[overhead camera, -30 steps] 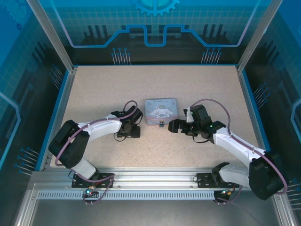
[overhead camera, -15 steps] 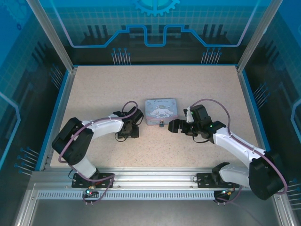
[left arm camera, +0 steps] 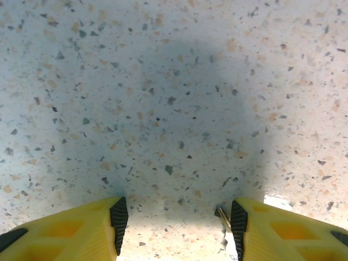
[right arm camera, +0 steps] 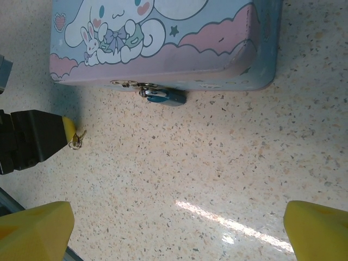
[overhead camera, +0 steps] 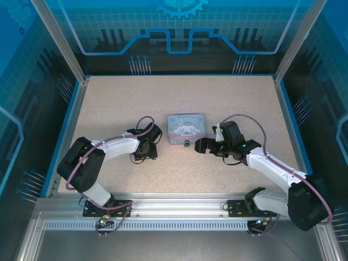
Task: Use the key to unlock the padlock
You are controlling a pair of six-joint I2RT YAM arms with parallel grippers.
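Left of the tin (overhead camera: 186, 128), on the desk (left arm camera: 163, 81), the left end effector (left arm camera: 176, 220) has narrowed to roughly half open around the key (left arm camera: 223, 217), which lies just beside one pad, unpinched. The right end effector (right arm camera: 176, 228) gapes empty near the padlock (right arm camera: 163, 97) at the tin's front; it is holding still.

The tin (overhead camera: 186, 128) sits on the table (overhead camera: 119, 103) near its middle. The padlock (right arm camera: 163, 96) hangs against the tin's near wall, touching it about midway along. The left gripper (left arm camera: 176, 217) is left of the tin and a little nearer than that wall, apart from the tin. The key (left arm camera: 224, 217) lies on the table between its fingers, close against one of them. The right gripper (overhead camera: 198, 145) is just off the tin's near right corner, near the padlock but apart from both
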